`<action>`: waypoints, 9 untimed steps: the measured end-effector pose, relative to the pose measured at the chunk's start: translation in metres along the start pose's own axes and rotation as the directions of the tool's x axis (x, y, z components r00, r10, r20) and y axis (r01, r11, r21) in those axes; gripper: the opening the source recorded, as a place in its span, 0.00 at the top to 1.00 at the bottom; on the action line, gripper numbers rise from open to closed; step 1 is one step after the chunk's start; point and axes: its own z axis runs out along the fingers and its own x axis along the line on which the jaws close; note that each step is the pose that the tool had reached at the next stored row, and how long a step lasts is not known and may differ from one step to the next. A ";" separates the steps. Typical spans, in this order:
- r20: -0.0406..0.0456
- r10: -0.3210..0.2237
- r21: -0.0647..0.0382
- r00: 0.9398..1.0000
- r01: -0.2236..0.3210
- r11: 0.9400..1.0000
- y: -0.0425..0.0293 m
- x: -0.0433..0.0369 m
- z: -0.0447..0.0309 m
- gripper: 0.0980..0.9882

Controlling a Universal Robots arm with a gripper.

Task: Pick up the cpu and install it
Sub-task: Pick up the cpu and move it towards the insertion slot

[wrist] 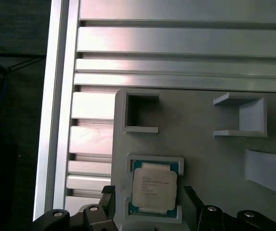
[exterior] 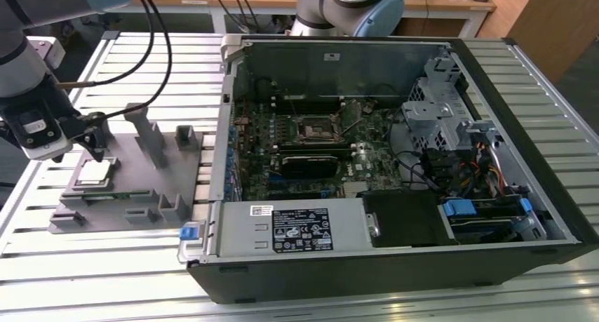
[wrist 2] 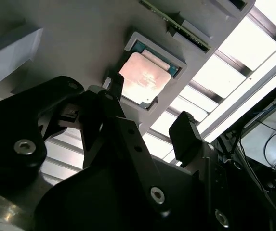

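From high up, the exterior view looks down across the slatted table (exterior: 112,280) and the open computer case (exterior: 393,273). Both wrist views hover close over the grey holder (wrist: 200,159), sharing its chip (wrist: 153,188) (wrist 2: 145,77).

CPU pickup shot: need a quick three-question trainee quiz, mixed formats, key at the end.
1. True or false: the cpu is already seated in the motherboard socket.
2. Pick one. The gripper is: A) shut on the cpu; B) open, with a finger on either side of the cpu; C) inside the computer case.
3. Fill in: the cpu lies in a recess of the grey ____.

Key: 1 false; 2 B; 3 holder.
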 end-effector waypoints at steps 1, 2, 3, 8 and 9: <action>0.000 0.000 0.000 1.000 0.000 1.000 -0.0001 -0.0001 0.0016 0.37; 0.000 0.000 0.000 1.000 0.000 1.000 -0.0002 -0.0004 0.0030 0.37; 0.000 0.000 0.000 1.000 0.000 1.000 -0.0003 -0.0013 0.0040 0.37; 0.001 0.005 0.000 1.000 -0.005 1.000 -0.0007 -0.0040 0.0085 0.37; 0.001 0.010 0.000 1.000 -0.010 1.000 -0.0009 -0.0042 0.0099 0.37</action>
